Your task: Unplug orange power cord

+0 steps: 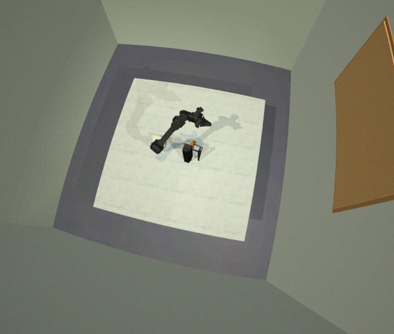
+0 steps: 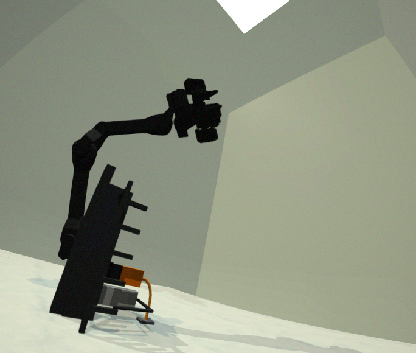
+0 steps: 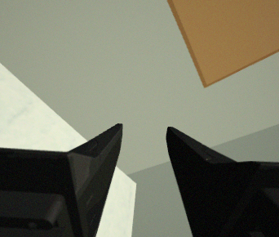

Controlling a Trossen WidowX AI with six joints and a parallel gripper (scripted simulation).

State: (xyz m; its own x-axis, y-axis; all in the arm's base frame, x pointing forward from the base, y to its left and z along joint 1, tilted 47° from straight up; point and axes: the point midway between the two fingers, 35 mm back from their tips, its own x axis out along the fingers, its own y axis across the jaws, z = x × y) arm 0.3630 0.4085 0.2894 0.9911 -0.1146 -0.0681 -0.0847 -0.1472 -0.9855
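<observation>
Orange plug [image 2: 132,276] seated low in black power strip [image 2: 87,258], propped upright on pale desk [image 2: 238,333]; orange cord [image 2: 148,299] curving down to the desk. Arm [image 2: 83,178] rising behind the strip, elbow bent, forearm stretched level, wrist high above the strip. Pincer [image 3: 144,135] partly parted, gripping nothing, aimed toward wall and brown panel [image 3: 235,33], well apart from plug.

Gripper [image 1: 208,123] apart from black power strip [image 1: 188,153]; orange plug [image 1: 191,143] on strip.
</observation>
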